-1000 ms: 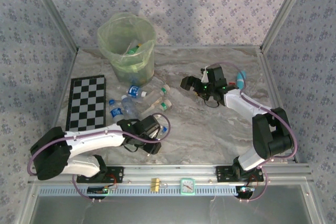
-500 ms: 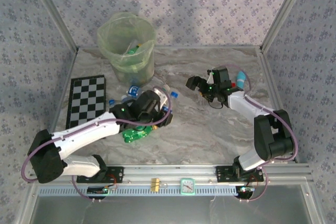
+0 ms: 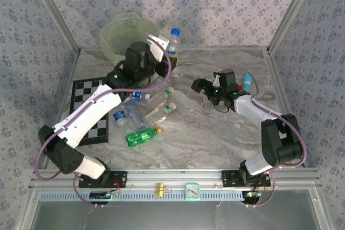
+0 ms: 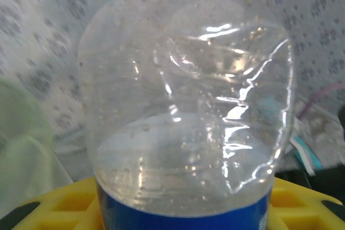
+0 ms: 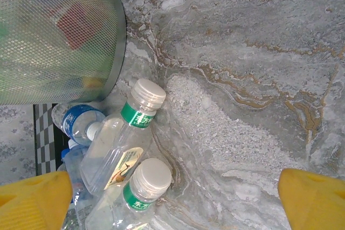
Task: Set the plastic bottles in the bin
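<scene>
My left gripper is raised beside the bin, shut on a clear bottle with a blue cap and blue label. That dented bottle stands upright between the yellow fingers. The pale green bag-lined bin is just left of it. On the table lie a green bottle, two clear bottles with white caps and blue-labelled ones. My right gripper hovers open over bare marble, its yellow fingertips wide apart, right of the white-capped bottles.
A checkerboard lies flat at the left. A cyan-and-white tube sits behind the right arm. The bin's mesh wall stands close above the bottle pile. Patterned walls enclose the table on three sides.
The left arm has lifted the blue-labelled bottle from the table's front up and back to beside the bin. The green bottle now lies uncovered. The right arm has hardly moved.
</scene>
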Robot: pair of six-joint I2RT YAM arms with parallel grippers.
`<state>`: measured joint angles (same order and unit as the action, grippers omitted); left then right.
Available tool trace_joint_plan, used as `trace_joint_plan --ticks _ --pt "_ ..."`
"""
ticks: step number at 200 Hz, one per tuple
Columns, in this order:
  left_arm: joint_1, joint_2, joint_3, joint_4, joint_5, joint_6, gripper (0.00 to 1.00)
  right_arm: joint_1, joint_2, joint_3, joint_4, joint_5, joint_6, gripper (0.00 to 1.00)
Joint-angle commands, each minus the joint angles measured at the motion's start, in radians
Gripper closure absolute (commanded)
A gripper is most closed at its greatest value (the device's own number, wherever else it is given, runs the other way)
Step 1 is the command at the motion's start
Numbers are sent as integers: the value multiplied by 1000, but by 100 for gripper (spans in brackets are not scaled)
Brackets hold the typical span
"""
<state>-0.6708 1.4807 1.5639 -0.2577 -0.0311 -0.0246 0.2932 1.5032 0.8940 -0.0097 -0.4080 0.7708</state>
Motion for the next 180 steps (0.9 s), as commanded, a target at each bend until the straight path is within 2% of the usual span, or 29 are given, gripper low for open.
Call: trace_joint_plan --ticks 1,66,102,145,180 --pt "72 36 133 -90 -10 89 54 3 -18 -14 19 -9 5 0" --pt "288 195 412 -333 -32 114 53 2 -14 -15 18 -9 -4 0" --pt "375 246 440 -373 -33 83 53 0 -12 -15 17 -18 -5 0" --pt "447 324 481 -449 -9 38 52 0 -23 -15 0 -14 -14 0" --pt "456 381 499 -503 22 4 49 0 -27 -17 -2 -11 -13 0"
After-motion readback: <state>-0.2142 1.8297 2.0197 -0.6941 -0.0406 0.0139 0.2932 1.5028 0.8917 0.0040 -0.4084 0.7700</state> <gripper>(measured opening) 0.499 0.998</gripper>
